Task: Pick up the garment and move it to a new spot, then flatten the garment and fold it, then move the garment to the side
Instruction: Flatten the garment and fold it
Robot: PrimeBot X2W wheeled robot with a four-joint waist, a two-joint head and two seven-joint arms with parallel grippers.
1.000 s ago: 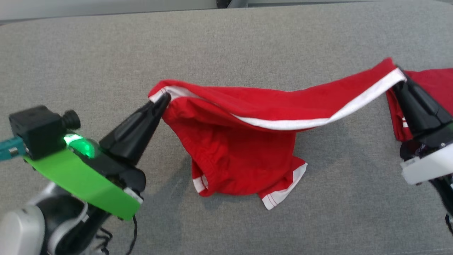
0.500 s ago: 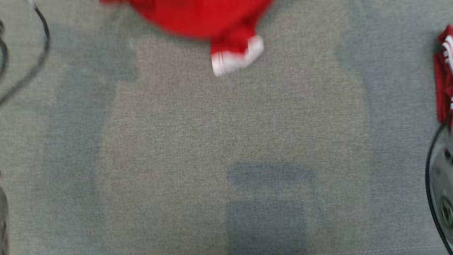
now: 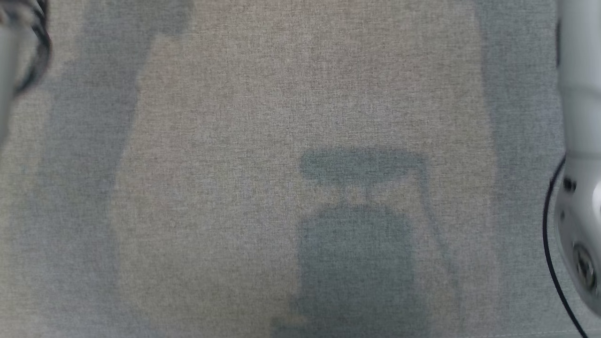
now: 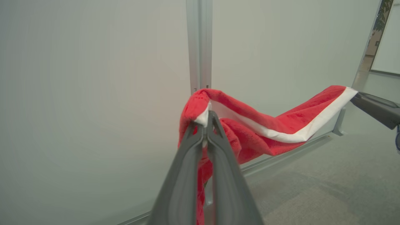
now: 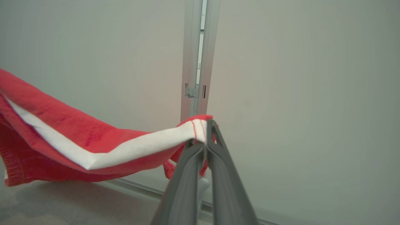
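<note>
The garment (image 4: 268, 125) is red cloth with a white stripe, held up in the air between both grippers and sagging in the middle. In the left wrist view my left gripper (image 4: 208, 117) is shut on one corner of it, and the right gripper (image 4: 356, 95) pinches the far striped corner. In the right wrist view my right gripper (image 5: 206, 125) is shut on the white-striped end of the garment (image 5: 72, 140), which trails off to the left. The head view looks down on grey cloth surface (image 3: 281, 117) with a pale right forearm (image 3: 580, 141) at its right edge.
A pale wall with a metal upright post (image 4: 199, 43) stands behind the garment in both wrist views. The grey surface (image 4: 328, 187) lies below the hanging cloth. Shadows of the robot fall on the surface in the head view.
The head camera has tilted down, so the garment and both grippers have left its picture. Only the forearms' edges show there now.
</note>
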